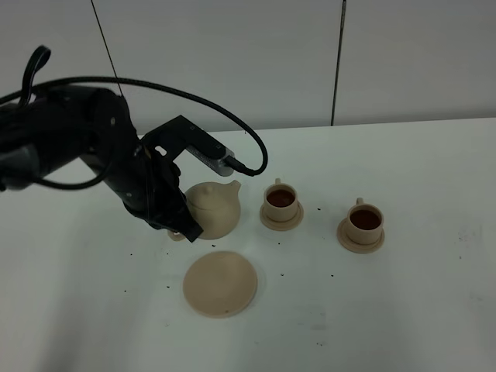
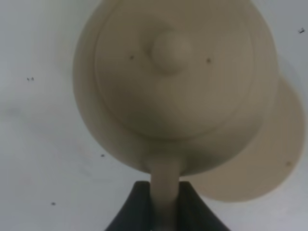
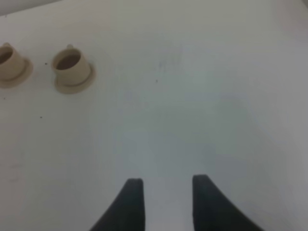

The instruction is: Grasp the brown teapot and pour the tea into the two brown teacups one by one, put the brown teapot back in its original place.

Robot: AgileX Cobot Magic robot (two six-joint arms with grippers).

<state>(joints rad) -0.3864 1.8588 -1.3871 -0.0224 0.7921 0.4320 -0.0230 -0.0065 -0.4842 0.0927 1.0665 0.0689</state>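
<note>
Nearest us lies the wide flat round beige saucer (image 1: 220, 283), bare. Just beyond it our left tool (image 2: 166, 204) is clamped on the loop handle of the round beige ceramic teapot (image 1: 214, 208). Past the teapot, both small beige teacups (image 1: 280, 199) (image 1: 364, 220) look full, so we judge the return step is in hand: lower the teapot onto that saucer. Our right tool (image 3: 163, 199) stands apart, empty.

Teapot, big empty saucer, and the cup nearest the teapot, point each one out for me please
teapot (image 1: 215, 209), exterior high view, on its rounded side below the lid.
big saucer (image 1: 220, 284), exterior high view, on its flat bare middle.
cup nearest the teapot (image 1: 280, 199), exterior high view, on the dark tea inside it.
</note>
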